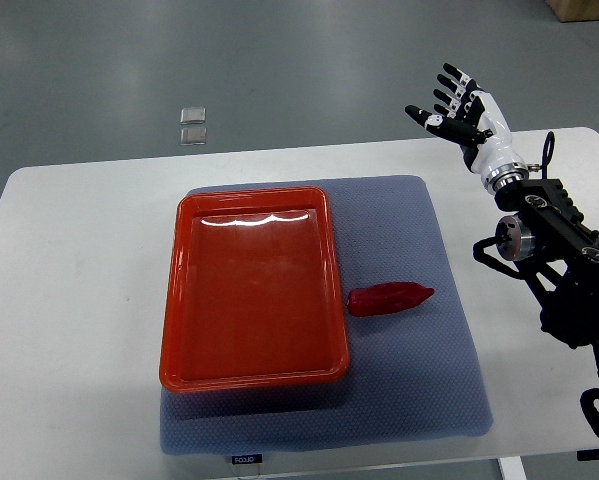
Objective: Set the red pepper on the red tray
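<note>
One red tray [254, 290], one red pepper [389, 298] at its three o'clock, one blue-grey mat [429, 370], one white table [69, 300], one robot hand [457, 108], two small clear squares [192, 124] at twelve o'clock.

One small dark label [245, 459] sits on the near edge of the grey-blue mat [419, 400], toward the mat's near left corner, close to the near edge of the worktop [69, 330]. It carries a short line of pale letters, too small and blurred to read with any certainty. No other text, brand, number or sign can be read: the red tray [179, 290] shows only plain surface, and the robot arm's dark parts show no legible marking.
</note>
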You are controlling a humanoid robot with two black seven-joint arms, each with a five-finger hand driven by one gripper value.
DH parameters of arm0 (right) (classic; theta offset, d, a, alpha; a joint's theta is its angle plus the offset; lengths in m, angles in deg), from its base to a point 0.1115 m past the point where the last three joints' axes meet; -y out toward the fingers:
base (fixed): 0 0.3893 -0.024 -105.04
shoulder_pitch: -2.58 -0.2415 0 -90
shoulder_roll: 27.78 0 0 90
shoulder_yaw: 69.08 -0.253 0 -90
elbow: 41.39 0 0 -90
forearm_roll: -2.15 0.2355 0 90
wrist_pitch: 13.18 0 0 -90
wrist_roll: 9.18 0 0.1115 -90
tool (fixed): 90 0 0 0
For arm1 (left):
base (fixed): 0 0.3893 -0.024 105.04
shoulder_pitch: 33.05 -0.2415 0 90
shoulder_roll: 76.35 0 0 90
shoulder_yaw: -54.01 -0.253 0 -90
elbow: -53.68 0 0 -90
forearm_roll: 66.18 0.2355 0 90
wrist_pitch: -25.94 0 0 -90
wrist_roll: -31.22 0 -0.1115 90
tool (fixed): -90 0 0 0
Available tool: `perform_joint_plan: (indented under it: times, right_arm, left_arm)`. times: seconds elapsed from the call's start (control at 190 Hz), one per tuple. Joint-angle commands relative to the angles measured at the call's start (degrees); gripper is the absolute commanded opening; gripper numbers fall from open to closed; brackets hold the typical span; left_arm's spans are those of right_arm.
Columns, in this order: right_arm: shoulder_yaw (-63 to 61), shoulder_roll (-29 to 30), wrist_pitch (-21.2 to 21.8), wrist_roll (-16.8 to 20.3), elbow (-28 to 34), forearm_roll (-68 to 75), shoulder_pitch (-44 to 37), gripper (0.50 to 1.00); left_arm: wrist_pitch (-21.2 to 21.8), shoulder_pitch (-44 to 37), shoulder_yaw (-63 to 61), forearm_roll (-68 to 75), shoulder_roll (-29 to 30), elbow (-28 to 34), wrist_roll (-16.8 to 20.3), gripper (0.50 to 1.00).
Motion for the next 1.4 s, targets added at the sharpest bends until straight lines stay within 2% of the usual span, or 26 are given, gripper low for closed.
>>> perform_joint_plan:
  times: [0.0, 0.612, 0.675, 0.775, 0.997, 1.129, 1.393]
  right_arm:
    - [-0.1, -0.5, -0.1, 0.0, 0.0, 0.0, -0.1, 0.919]
    - [1.5, -4.6, 0.3, 0.0, 0.1, -0.1, -1.3, 0.919]
    - [3.3, -6.0, 2.2, 0.1, 0.4, -0.2, -1.6, 0.919]
    - [7.9, -9.2, 7.7, 0.1, 1.1, -0.8, -4.1, 0.917]
    - [19.8, -16.8, 11.9, 0.1, 6.5, -2.2, -9.2, 0.917]
    - [26.4, -20.6, 15.3, 0.1, 11.1, -8.5, -12.0, 0.917]
    - [37.6, -23.7, 16.2, 0.1, 18.1, -29.7, -16.4, 0.917]
  left_arm:
    - [0.1, 0.0, 0.0, 0.0, 0.0, 0.0, 0.0, 1.0]
    - [0.0, 0.0, 0.0, 0.0, 0.0, 0.0, 0.0, 1.0]
    - [0.1, 0.0, 0.0, 0.0, 0.0, 0.0, 0.0, 1.0]
    - [0.1, 0.0, 0.0, 0.0, 0.0, 0.0, 0.0, 1.0]
    - [0.0, 0.0, 0.0, 0.0, 0.0, 0.0, 0.0, 1.0]
    - [0.0, 0.0, 0.0, 0.0, 0.0, 0.0, 0.0, 1.0]
    - [0.0, 0.0, 0.0, 0.0, 0.0, 0.0, 0.0, 1.0]
